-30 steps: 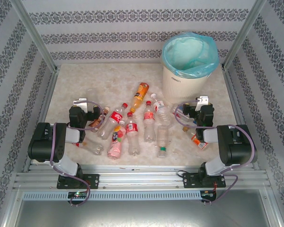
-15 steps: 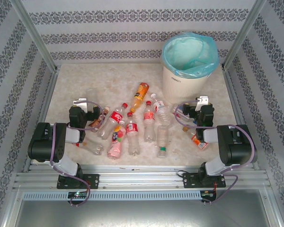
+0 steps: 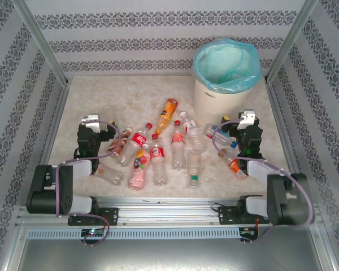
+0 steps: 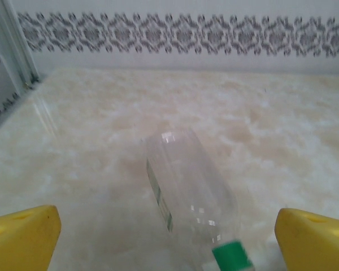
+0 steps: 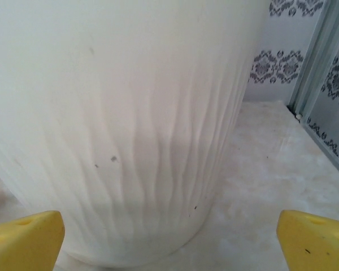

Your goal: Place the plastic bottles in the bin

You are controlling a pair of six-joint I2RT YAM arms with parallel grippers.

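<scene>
Clear, rounded plastic bottle (image 4: 189,192) ahead of left jaws, spread; rippled off-white bin (image 5: 130,124) before right jaws, likewise released.

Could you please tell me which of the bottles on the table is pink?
The pink bottle near the front, left of centre; the clear bottle beside it has a red label.

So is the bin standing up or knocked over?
Standing up: the bin rests on its base, its turquoise-lined mouth facing up.
</scene>
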